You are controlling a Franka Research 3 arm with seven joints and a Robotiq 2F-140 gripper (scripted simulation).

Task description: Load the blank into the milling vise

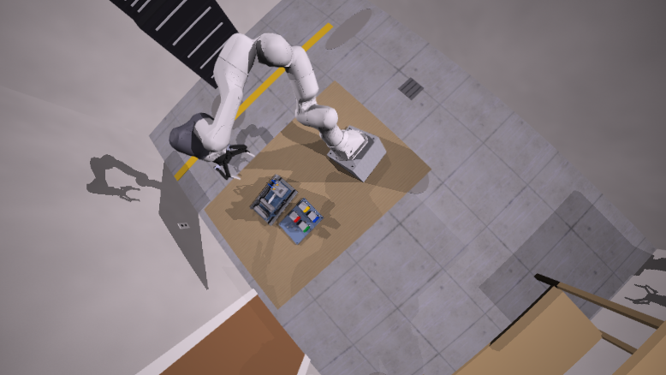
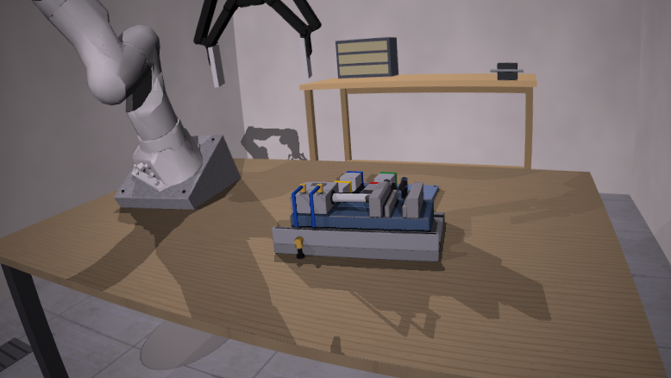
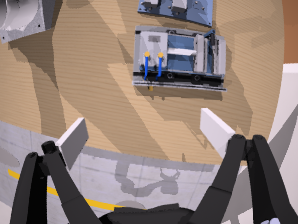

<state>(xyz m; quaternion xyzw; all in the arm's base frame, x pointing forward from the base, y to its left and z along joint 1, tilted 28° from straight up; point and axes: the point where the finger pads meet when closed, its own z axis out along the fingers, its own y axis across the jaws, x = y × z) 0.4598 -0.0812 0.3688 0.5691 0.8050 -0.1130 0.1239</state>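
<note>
The milling vise (image 3: 178, 56) stands on its raised plate beside the infeed plate, and it shows in the other views (image 1: 272, 199) (image 2: 361, 206). Its hoses are at one end, and the fixed jaw (image 2: 413, 199) is at the other. My gripper (image 3: 143, 123) (image 2: 261, 66) (image 1: 230, 163) is open and empty. It hangs high above the table's edge, on the vise's side away from the infeed plate.
The arm's grey base (image 2: 180, 180) sits on the wooden table to one side of the vise. A second table with a drawer box (image 2: 366, 57) stands against the back wall. A yellow knob (image 2: 298, 242) sticks out of the raised plate's front.
</note>
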